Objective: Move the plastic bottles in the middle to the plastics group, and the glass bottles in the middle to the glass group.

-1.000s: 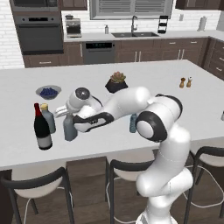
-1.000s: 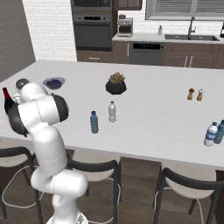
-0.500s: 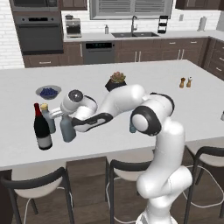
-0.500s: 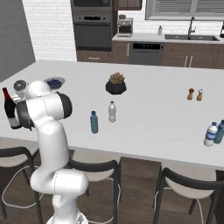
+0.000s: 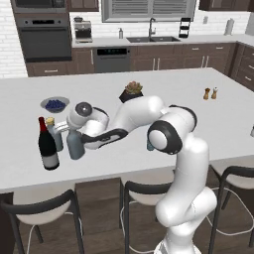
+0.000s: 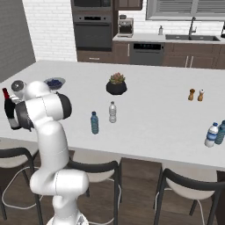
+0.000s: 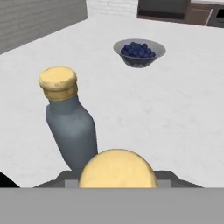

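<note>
Glass is what this end of the island counter [image 5: 208, 129] is for, and the layout shows it: the long white top carries the sorted bottles at its far ends and the unsorted ones in the middle, so each kind has a clear home. The white arm reaches far across to the left end, where the glass group stands near the front edge: the tall dark wine bottle [image 5: 47, 146] with a yellow-capped grey bottle [image 5: 54, 134] just behind it. Just beside those two stands a second grey-blue glass bottle [image 5: 75, 144], upright on the counter, and the gripper [image 5: 67, 128] sits at its neck; this looks like the bottle being delivered, set close to its kind without touching them. In the hand view its yellow cap [image 7: 117, 168] sits low and centred between the fingers, with the group's grey bottle standing just beyond, which fits a sideways hold at the neck. Whether the fingers clamp the neck or have let go cannot be told, since the cap hides them. Back in the middle, the small blue plastic bottle [image 6: 94, 123] and a clear bottle [image 6: 112, 112] stand near each other, not yet sorted, and the plastics group [image 6: 215, 134] waits at the right end. A bowl of blueberries [image 7: 138, 52] lies beyond the glass group, well apart.
</note>
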Controlling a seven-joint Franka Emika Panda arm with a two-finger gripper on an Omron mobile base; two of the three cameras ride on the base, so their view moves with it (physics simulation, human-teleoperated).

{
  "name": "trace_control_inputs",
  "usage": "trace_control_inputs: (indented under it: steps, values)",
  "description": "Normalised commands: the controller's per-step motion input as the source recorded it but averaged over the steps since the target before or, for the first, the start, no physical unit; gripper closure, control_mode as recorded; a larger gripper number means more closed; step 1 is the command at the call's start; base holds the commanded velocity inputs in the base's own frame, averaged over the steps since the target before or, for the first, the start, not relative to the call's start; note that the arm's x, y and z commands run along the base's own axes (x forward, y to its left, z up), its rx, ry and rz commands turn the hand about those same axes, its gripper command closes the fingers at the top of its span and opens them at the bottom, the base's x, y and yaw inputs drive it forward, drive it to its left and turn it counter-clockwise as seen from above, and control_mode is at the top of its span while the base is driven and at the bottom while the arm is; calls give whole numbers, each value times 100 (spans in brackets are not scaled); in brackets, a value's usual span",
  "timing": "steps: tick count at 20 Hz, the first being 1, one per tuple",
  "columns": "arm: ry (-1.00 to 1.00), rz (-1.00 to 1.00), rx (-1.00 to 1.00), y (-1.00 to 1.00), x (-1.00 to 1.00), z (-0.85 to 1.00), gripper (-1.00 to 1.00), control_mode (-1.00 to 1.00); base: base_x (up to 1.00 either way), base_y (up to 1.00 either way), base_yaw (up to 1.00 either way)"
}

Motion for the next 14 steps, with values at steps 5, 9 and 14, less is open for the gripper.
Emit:
trace_control_inputs:
  steps: [5, 9, 14]
  values:
    - [-1, 0, 14, -8, -1, 0, 100, -100, 0, 0, 0]
    - [0, 0, 2, 0, -1, 0, 100, -100, 0, 0, 0]
    - [0, 0, 0, 0, 0, 0, -100, -100, 0, 0, 0]
